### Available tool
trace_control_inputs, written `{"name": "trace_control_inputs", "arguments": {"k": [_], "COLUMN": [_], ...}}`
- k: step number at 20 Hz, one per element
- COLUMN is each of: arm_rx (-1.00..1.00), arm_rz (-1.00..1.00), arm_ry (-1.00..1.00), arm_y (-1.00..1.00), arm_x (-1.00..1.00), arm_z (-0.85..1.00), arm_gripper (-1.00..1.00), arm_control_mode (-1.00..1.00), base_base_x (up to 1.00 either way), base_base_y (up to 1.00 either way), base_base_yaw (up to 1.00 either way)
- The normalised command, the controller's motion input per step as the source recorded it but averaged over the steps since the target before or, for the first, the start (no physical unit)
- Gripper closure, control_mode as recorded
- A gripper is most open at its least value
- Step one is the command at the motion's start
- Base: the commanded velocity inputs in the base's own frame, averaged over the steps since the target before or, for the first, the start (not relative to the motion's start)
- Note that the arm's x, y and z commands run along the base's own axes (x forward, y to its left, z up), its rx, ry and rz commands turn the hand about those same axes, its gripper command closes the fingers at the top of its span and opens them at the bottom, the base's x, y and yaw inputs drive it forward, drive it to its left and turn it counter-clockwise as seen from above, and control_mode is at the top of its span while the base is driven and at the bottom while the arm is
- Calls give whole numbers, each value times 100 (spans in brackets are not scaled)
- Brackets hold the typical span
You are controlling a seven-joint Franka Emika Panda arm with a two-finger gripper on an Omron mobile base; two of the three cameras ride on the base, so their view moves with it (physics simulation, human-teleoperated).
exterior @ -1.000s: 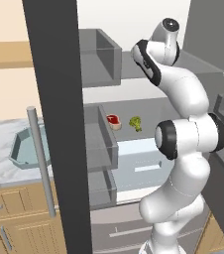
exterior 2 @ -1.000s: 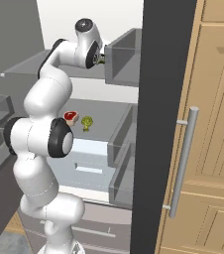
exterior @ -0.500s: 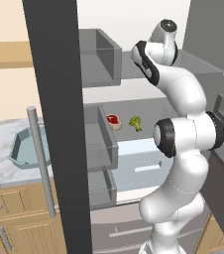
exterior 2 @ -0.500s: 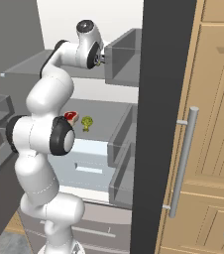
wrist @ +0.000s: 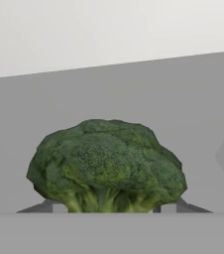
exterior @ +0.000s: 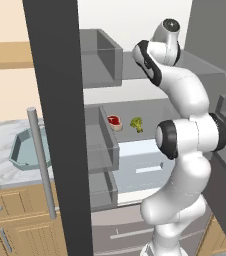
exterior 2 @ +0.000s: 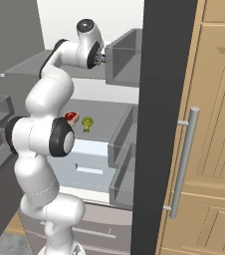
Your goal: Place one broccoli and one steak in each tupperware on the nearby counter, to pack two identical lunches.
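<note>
A large green broccoli [wrist: 106,166] sits close in front of the hand on a grey fridge shelf, its stem between my gripper's [wrist: 110,208] two fingertips, which press its sides. My arm reaches up to the upper fridge shelf, and the hand [exterior 2: 100,57] points in beside a door bin. On the lower shelf lie a red steak [exterior: 114,121] and a second, small broccoli [exterior: 136,123], also seen as the steak [exterior 2: 70,117] and broccoli [exterior 2: 87,122] in the right base view. The teal tupperware [exterior: 20,162] rests on the marbled counter [exterior: 0,142] to the left.
The open fridge door's dark edge [exterior: 60,125] with its metal handle [exterior: 40,165] stands between the fridge and the counter. Grey door bins [exterior: 102,145] hang on the door. A pale drawer [exterior: 145,160] lies under the lower shelf. Wooden cabinets [exterior 2: 214,124] rise on the right.
The arm holds nearly the same pose at the upper shelf. The steak and the small broccoli on the lower shelf have not moved.
</note>
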Motion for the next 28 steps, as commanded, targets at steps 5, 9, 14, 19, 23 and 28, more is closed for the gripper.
{"name": "trace_control_inputs", "arguments": {"k": [5,9,14,19,23,28], "arm_rx": [0,0,0,0,-1,-1], "arm_rz": [2,4,3,1,0,0], "arm_ry": [-8,-8,-14,-10,-3,0], "arm_y": [0,0,-1,-1,0,0], "arm_x": [-100,-100,-100,-100,-100,-100], "arm_z": [-20,-4,0,8,2,0], "arm_gripper": [100,100,100,100,100,100], "arm_control_mode": [-100,-100,-100,-100,-100,-100], "base_base_x": [0,0,0,0,0,0], "base_base_y": [0,0,0,0,0,0], "base_base_yaw": [0,0,0,0,0,0]}}
